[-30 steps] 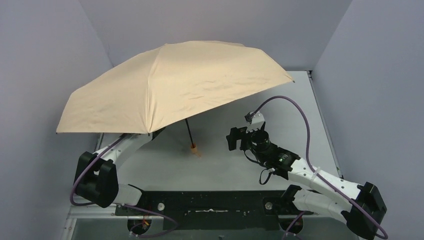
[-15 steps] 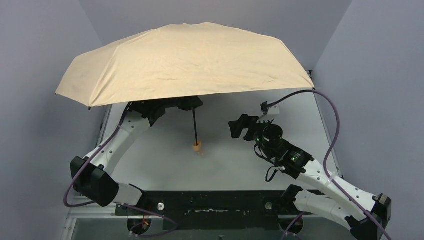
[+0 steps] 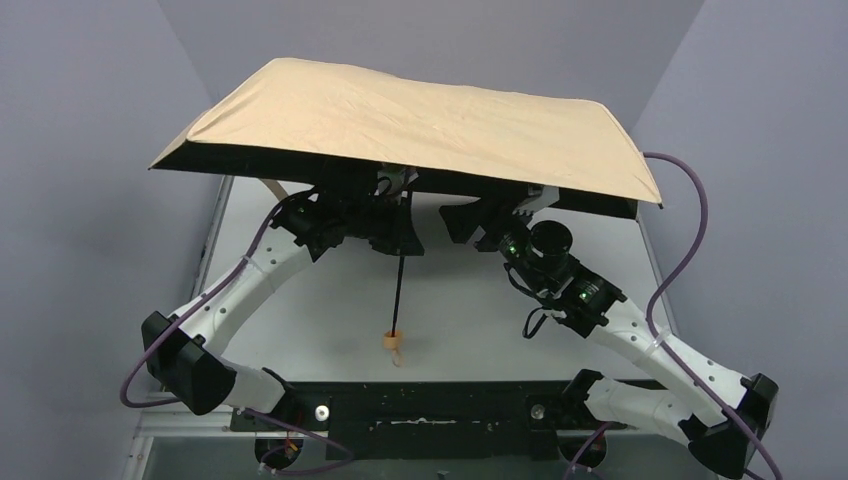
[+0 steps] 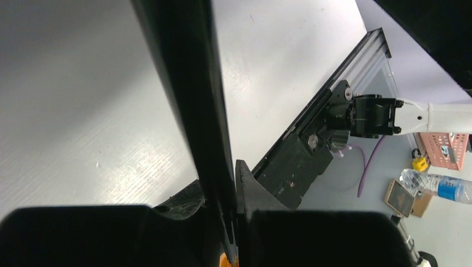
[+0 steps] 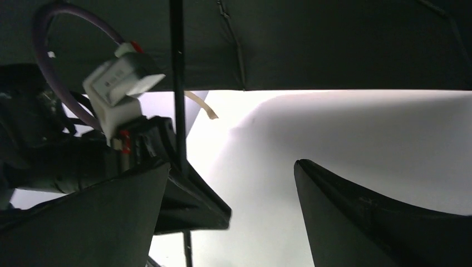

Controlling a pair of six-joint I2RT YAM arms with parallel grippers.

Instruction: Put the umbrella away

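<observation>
The umbrella's tan canopy (image 3: 420,120) is spread open above the table. Its thin black shaft (image 3: 399,290) hangs down to the small tan handle (image 3: 395,338). My left gripper (image 3: 388,238) is shut on the shaft high up, just under the canopy. In the left wrist view the shaft (image 4: 189,83) runs between the fingers of the left gripper (image 4: 221,181). My right gripper (image 3: 478,215) is open under the canopy, right of the shaft and apart from it. In the right wrist view the right gripper (image 5: 232,164) holds nothing, and the shaft (image 5: 177,83) is at its left.
The white table (image 3: 300,320) has a black rail (image 3: 430,410) along its near edge. Grey walls enclose the left, back and right sides. The canopy reaches close to both side walls. Purple cables (image 3: 700,230) loop from the right arm.
The left arm has raised and tilted the umbrella, so its handle swung toward the near edge. The right gripper has moved in under the canopy toward the shaft.
</observation>
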